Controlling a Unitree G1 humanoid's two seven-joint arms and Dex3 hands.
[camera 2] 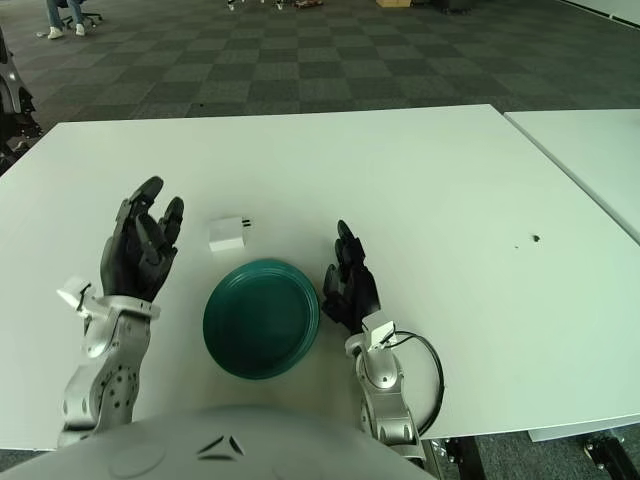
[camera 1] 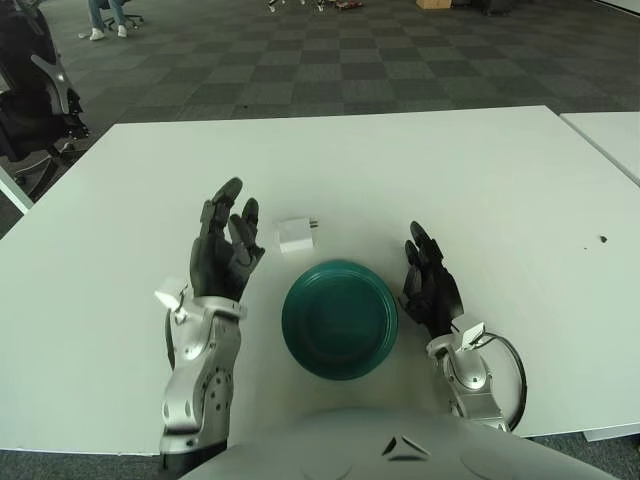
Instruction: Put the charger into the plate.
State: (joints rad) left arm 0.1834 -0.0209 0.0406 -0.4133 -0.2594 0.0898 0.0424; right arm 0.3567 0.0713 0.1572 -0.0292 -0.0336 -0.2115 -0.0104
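Reaching is the step in hand: spread-fingered left hand (camera 1: 224, 246) just left of the small white plastic cube charger (camera 1: 295, 236), itself just beyond the round teal plate (camera 1: 340, 318); next, closing on it; right hand (camera 1: 428, 285) relaxed, right of plate

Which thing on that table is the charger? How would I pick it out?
Start at the big white table and find the round green plate near the robot's edge. Just beyond the plate, slightly to its left, lies the charger: a small white block with short prongs, to the right of the raised, open left robot hand. It is the only small white boxy thing there.
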